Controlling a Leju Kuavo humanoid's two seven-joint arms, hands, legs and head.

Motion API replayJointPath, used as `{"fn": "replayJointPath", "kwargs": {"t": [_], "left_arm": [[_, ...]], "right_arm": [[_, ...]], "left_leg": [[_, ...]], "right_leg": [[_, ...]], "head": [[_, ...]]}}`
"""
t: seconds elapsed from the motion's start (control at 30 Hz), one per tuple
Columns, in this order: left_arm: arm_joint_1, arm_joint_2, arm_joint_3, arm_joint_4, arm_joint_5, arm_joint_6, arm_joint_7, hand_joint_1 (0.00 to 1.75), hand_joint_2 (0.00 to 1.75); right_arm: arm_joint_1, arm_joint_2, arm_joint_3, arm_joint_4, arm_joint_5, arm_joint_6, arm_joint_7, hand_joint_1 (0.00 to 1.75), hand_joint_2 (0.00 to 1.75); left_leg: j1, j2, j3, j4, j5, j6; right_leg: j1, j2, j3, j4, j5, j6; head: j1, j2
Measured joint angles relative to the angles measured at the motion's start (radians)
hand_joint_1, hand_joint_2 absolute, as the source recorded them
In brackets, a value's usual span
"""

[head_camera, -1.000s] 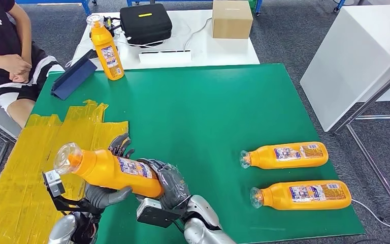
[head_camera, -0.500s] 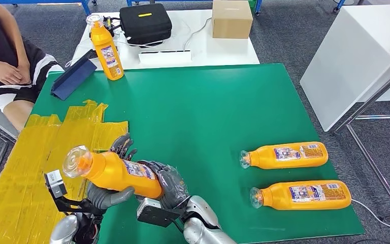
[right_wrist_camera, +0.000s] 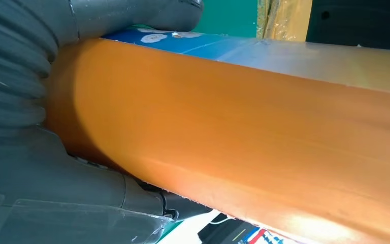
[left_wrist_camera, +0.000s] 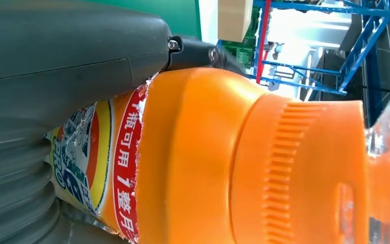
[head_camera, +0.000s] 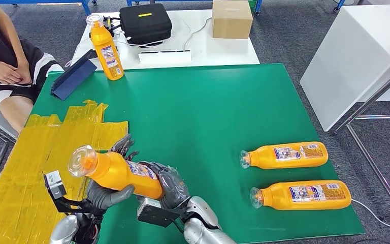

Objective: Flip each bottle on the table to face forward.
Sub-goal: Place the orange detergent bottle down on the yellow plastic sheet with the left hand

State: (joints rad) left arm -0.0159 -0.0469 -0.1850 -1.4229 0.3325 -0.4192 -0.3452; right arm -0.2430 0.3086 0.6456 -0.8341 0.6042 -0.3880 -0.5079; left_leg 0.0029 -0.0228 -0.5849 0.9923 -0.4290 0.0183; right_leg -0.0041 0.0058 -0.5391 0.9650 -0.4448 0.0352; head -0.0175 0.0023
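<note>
An orange bottle [head_camera: 117,172] with a clear cap is lifted off the green table [head_camera: 208,112], tilted with its cap up and to the left. My left hand [head_camera: 106,193] grips it from below near the neck, and my right hand [head_camera: 170,184] holds its base end. The left wrist view has the bottle's orange shoulder and label [left_wrist_camera: 208,152] close up; the right wrist view has its orange body [right_wrist_camera: 233,127]. Two more orange bottles lie on their sides at the right: one [head_camera: 287,155] farther, one [head_camera: 302,195] nearer, caps pointing left. Another bottle [head_camera: 106,48] stands upright at the table's far left corner.
Yellow tape [head_camera: 35,162] covers the table's left part. A blue folder [head_camera: 73,75] lies near the standing bottle. A white table behind carries a black case [head_camera: 144,23] and a cardboard box [head_camera: 232,19]. A person [head_camera: 5,61] sits at the far left. A white table [head_camera: 355,56] stands at the right.
The held bottle has tipped more upright, its cap moving right and slightly nearer while the right hand keeps hold and the left closes on it. The seated person has shifted a little.
</note>
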Motion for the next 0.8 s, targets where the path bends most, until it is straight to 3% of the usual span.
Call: {"fn": "replayJointPath", "kwargs": {"t": [0.43, 0.47, 0.57, 0.6, 0.67, 0.8], "left_arm": [[-0.001, 0.0, -0.001, 0.0, -0.01, 0.006, -0.009, 1.75, 1.75], [-0.001, -0.001, -0.002, 0.0, -0.012, 0.009, -0.009, 1.75, 1.75], [-0.002, -0.002, -0.005, 0.0, -0.037, 0.037, -0.012, 1.75, 1.75], [-0.003, -0.003, -0.007, 0.0, -0.061, 0.062, -0.015, 1.75, 1.75], [-0.003, -0.01, -0.01, -0.004, -0.131, 0.13, -0.02, 1.75, 1.75], [0.0, -0.026, -0.009, -0.043, -0.397, 0.382, -0.039, 1.75, 1.75]], "right_arm": [[-0.001, 0.0, 0.007, -0.004, -0.013, 0.0, -0.008, 1.75, 1.75], [-0.001, 0.0, 0.007, -0.006, -0.015, 0.0, -0.008, 1.64, 1.75], [0.0, 0.0, 0.008, -0.013, -0.026, 0.001, -0.01, 0.33, 1.75], [0.001, -0.001, 0.007, -0.018, -0.035, 0.002, -0.012, 0.0, 1.75], [0.007, -0.002, 0.005, -0.035, -0.066, 0.012, -0.019, 0.0, 1.75], [0.055, -0.013, -0.036, -0.15, -0.177, 0.07, -0.025, 0.0, 0.0]], "left_leg": [[0.0, 0.0, 0.0, 0.0, 0.0, 0.0], [0.0, 0.0, 0.0, 0.0, 0.0, 0.0], [0.0, 0.0, 0.0, 0.0, 0.0, 0.0], [0.0, 0.0, 0.0, 0.0, 0.0, 0.0], [0.0, 0.0, 0.0, 0.0, 0.0, 0.0], [0.0, 0.0, 0.0, 0.0, 0.0, 0.0]], "right_leg": [[0.0, 0.0, 0.0, 0.0, 0.0, 0.0], [0.0, 0.0, 0.0, 0.0, 0.0, 0.0], [0.0, 0.0, 0.0, 0.0, 0.0, 0.0], [0.0, 0.0, 0.0, 0.0, 0.0, 0.0], [0.0, 0.0, 0.0, 0.0, 0.0, 0.0], [0.0, 0.0, -0.001, 0.0, 0.0, 0.0]], "head": [[0.0, 0.0], [0.0, 0.0], [0.0, 0.0], [0.0, 0.0], [0.0, 0.0], [0.001, 0.0]]}}
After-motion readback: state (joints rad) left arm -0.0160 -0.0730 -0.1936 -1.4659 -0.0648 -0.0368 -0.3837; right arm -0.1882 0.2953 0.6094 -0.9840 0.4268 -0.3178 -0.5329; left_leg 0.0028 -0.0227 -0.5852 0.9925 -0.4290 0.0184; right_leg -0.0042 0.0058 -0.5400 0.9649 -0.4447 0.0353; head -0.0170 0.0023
